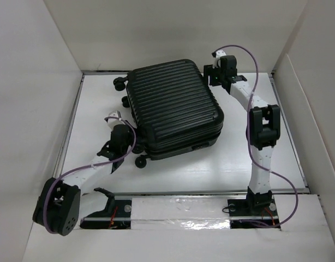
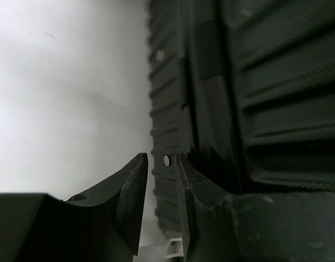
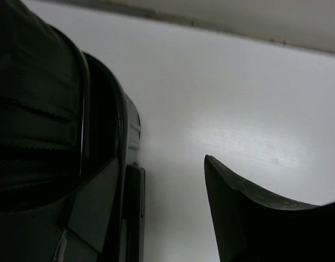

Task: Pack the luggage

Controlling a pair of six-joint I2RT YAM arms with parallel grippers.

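The luggage [image 1: 173,106], a black ribbed hard-shell suitcase, lies flat and closed in the middle of the white table [image 1: 211,172], its small wheels [image 1: 119,83] pointing left. At its near-left corner the left gripper [image 2: 163,158] has its jaws only a narrow slit apart against the suitcase's seam edge, and I cannot tell whether they pinch anything there. At the far-right corner the right gripper [image 3: 165,164] stands wide open with the suitcase's edge and bare table between its jaws, one finger just beside the shell, holding nothing.
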